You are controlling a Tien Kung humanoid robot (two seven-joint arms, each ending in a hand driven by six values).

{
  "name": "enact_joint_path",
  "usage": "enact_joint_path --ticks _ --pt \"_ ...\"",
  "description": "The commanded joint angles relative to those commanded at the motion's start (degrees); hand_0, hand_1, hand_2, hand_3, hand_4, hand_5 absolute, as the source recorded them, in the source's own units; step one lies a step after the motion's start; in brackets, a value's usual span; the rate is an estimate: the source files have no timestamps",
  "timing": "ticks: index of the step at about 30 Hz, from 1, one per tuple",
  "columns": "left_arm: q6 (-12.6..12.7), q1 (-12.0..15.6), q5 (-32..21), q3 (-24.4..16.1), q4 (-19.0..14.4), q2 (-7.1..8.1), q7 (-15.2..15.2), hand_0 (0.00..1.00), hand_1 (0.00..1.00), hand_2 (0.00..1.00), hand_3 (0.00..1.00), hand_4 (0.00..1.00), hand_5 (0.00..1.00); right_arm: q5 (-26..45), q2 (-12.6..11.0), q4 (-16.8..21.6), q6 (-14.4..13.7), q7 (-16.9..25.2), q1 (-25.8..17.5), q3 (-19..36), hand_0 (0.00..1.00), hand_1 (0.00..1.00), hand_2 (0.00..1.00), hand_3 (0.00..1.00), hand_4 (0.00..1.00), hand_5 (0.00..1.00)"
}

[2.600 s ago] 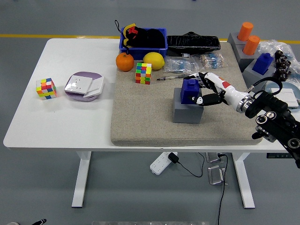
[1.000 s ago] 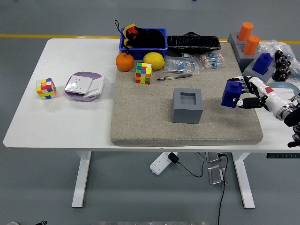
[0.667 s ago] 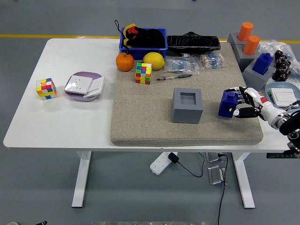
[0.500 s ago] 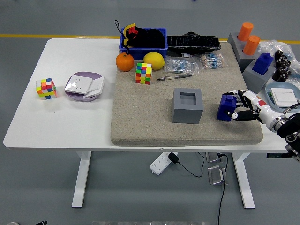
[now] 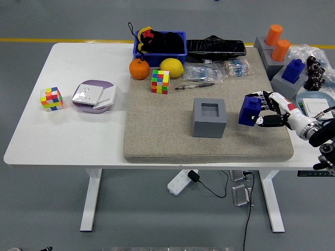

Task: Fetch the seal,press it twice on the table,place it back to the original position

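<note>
Head view. I have the right hand [image 5: 268, 111] over the right part of the grey mat [image 5: 157, 130], its fingers wrapped around the blue seal [image 5: 249, 110]. The seal sits at the fingertip end of the hand, to the hand's left in the picture, with the thumb under its near side and the other fingers across its far side. It is tilted slightly, and I cannot tell whether its base touches the mat or is just above it.

The grey holder [image 5: 209, 117] stands mid-mat, just left of the seal and apart from it; its square socket is open on top (nothing in it).

Other items on the mat: 1 colour cube [image 5: 160, 81], an orange [image 5: 139, 69], a lemon [image 5: 171, 67], a pen [image 5: 194, 86]. A blue bin [image 5: 159, 53] stands at the mat's far edge. On the bare white table [image 5: 78, 141] to the left: a 2nd colour cube [image 5: 51, 99] and a purple-and-white box [image 5: 94, 95].
</note>
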Motion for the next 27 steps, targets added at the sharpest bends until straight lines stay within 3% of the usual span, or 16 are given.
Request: enact_joint_path --ticks 7,11,17,27 --pt "0.1 -0.1 0.0 -0.1 0.0 0.08 0.0 0.824 0.814 0.786 0.823 0.748 0.414 0.7 -0.3 6.3 0.2 -0.3 2.1 0.2 0.633 0.467 0.453 0.497 0.546 0.002" --pt "0.1 -0.2 0.1 -0.1 -0.1 0.15 -0.1 0.824 0.814 0.786 0.824 0.749 0.414 1.1 0.6 7.9 0.6 -0.4 3.7 -1.3 0.634 0.467 0.453 0.497 0.546 0.002" --pt "0.1 -0.2 -0.1 0.1 -0.1 0.26 0.0 0.824 0.814 0.786 0.823 0.749 0.414 2.1 2.2 6.9 0.9 -0.4 5.6 -4.0 0.634 0.466 0.453 0.497 0.546 0.002" --pt "0.1 -0.6 -0.3 0.7 -0.1 0.64 0.0 0.824 0.814 0.785 0.823 0.749 0.413 4.2 3.4 2.0 1.4 0.2 10.0 -11.4 0.633 0.466 0.452 0.497 0.549 0.002"
